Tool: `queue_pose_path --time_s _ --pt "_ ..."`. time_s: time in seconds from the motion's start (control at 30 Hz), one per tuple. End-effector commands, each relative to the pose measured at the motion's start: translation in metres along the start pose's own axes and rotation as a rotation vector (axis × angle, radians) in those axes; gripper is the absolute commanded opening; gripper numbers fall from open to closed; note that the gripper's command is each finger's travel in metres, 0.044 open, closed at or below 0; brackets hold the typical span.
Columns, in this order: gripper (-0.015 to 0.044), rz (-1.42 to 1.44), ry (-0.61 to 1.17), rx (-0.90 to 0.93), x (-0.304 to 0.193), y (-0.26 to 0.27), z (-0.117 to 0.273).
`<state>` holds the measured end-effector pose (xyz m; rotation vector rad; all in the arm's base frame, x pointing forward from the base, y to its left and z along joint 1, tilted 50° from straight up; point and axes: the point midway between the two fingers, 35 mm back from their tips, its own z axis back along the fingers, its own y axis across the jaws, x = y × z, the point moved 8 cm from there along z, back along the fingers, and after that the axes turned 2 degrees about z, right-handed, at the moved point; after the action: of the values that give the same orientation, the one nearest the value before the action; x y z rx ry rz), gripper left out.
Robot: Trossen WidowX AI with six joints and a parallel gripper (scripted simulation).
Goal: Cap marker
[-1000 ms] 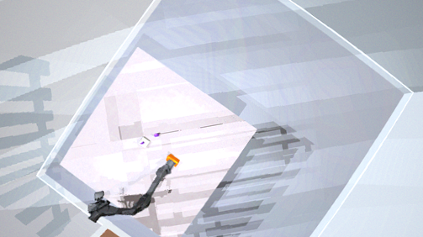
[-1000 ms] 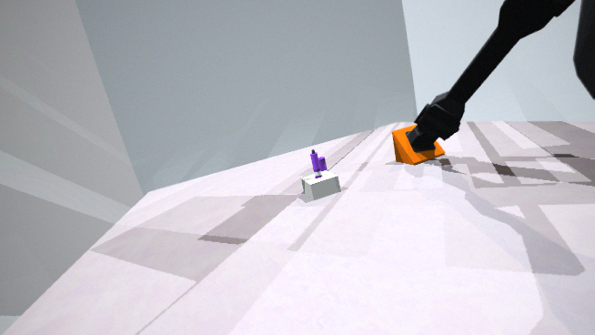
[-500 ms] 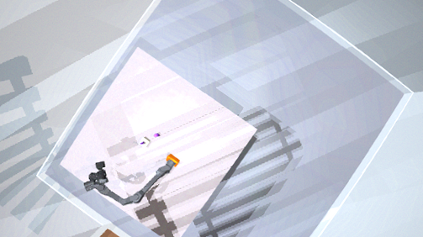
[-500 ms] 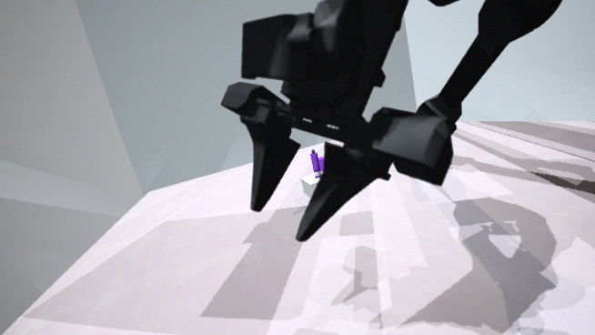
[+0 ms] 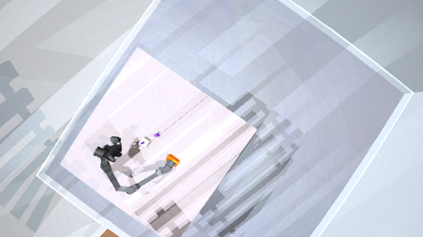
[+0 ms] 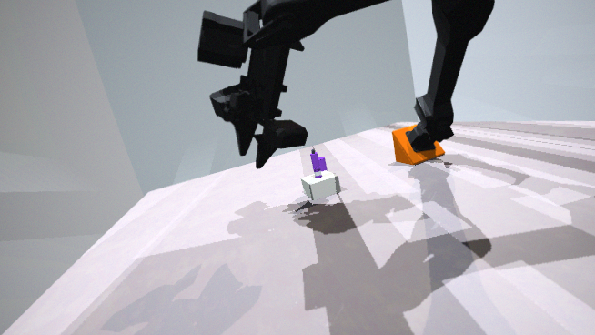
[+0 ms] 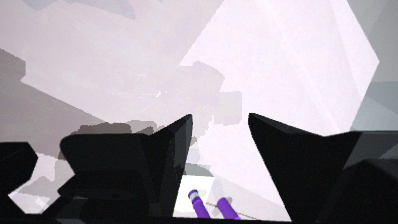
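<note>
The purple marker stands upright in the white holder block, its dark tip bare at the top in the exterior view. The purple cap stands loose on the table, on the block's far side in the exterior view, partly hidden behind the marker. My gripper is part-way open with nothing between its fingers. It hangs above the table, to the left of the marker and block in the exterior view, touching neither. The wrist view's lower edge cuts off both purple pieces.
The arm's orange base stands on the pale table, to the right of the block in the exterior view. The arm's links arch high over the table from there. Dark arm shadows lie around the block.
</note>
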<state>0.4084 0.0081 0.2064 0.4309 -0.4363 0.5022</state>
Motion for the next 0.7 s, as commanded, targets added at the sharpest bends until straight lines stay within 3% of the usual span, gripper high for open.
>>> queue_pose_path --time_s 0.0,0.23,0.4,0.67 --pt "0.0238 -0.023 0.107 0.052 -0.047 -0.042 -0.01" --pt "0.0238 -0.074 0.226 0.238 -0.149 -0.096 -0.015" --pt "0.0238 -0.12 0.204 0.446 -0.231 -0.114 -0.011" --pt "0.0238 -0.12 0.192 0.474 -0.243 -0.115 -0.013"
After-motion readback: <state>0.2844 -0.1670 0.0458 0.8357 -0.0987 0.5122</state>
